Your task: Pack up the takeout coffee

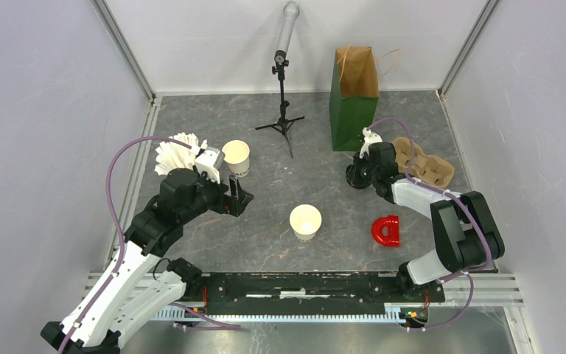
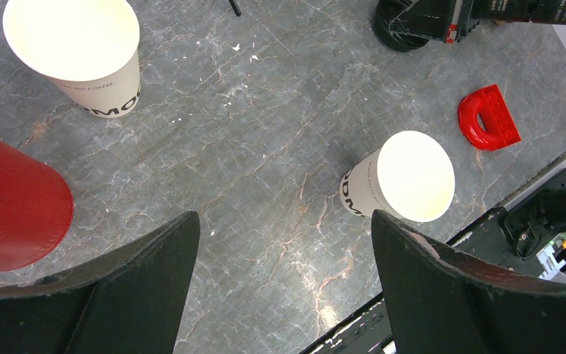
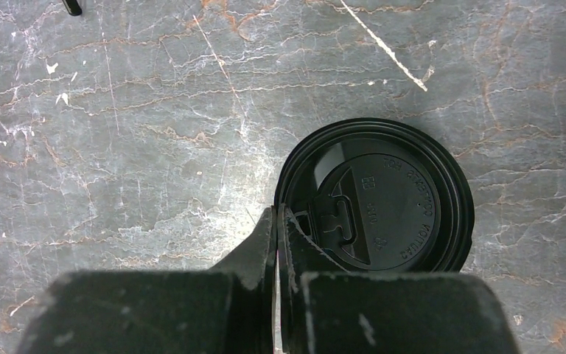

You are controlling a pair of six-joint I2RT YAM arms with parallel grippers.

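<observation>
Now right tool (image 3: 276,214) pinched shut on black lid (image 3: 383,199) rim, lid flat on desk (image 1: 317,147) by green bag (image 1: 350,118); left tool (image 2: 284,221) wide open, empty, near two lidless cream cups (image 1: 306,220) (image 1: 236,156).

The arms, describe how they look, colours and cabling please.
The left arm and right arm mix white shells with black joints; a lilac cable loops along each. The left end effector and right end effector have broad matte black fingers.

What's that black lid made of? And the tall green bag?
The black lid looks like thin plastic: smooth, slightly shiny, with moulded lettering. The green bag looks like paper: matte, creased, brown inside.
</observation>
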